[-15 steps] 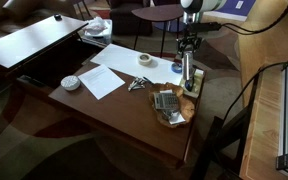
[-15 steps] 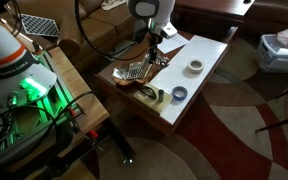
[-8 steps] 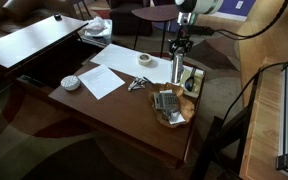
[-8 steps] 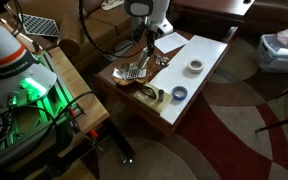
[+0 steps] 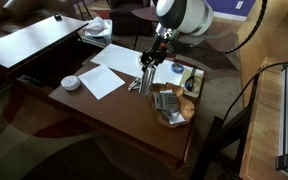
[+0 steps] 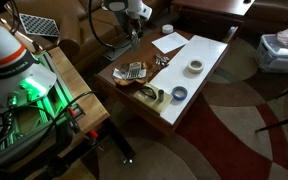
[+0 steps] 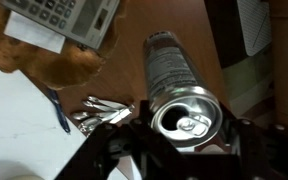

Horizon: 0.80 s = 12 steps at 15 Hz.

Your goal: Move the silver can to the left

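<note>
The silver can (image 7: 176, 80) stands upright between my gripper's (image 7: 187, 128) black fingers, its opened top facing the wrist camera. The gripper is shut on the can near its top. In an exterior view the gripper (image 5: 148, 68) holds the can (image 5: 146, 83) over the middle of the brown table (image 5: 114, 115), next to a small metal tool (image 5: 134, 86). In an exterior view the gripper (image 6: 134, 34) hangs over the table's far side and the can is hard to make out. The can's base is well clear of the table.
A calculator (image 5: 166, 101) lies in a brown bowl (image 7: 54, 65) to the right of the can. White papers (image 5: 109, 75), two tape rolls (image 5: 145, 60) (image 5: 177, 67) and a round white object (image 5: 71, 82) lie on the table. A blue pen (image 7: 60, 108) lies by the metal tool (image 7: 99, 112).
The gripper has carried the can from the table's right edge leftward to the middle, past the calculator. The arm has swung with it.
</note>
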Each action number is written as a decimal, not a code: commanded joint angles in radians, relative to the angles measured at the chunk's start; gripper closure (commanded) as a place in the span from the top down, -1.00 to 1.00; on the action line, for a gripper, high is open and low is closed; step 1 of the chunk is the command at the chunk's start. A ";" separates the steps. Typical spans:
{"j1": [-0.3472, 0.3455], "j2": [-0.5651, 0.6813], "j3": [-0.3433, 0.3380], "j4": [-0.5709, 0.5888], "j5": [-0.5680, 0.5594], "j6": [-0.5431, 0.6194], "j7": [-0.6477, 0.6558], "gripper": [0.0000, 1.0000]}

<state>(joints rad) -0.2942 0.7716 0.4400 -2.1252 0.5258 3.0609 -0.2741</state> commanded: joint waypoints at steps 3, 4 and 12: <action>-0.039 0.056 0.049 0.012 -0.128 0.067 0.049 0.25; -0.044 0.061 0.048 0.017 -0.133 0.066 0.046 -0.25; 0.149 0.209 -0.113 0.173 -0.416 0.208 0.100 -0.25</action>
<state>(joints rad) -0.2198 0.8995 0.3948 -2.0307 0.1944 3.2060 -0.2134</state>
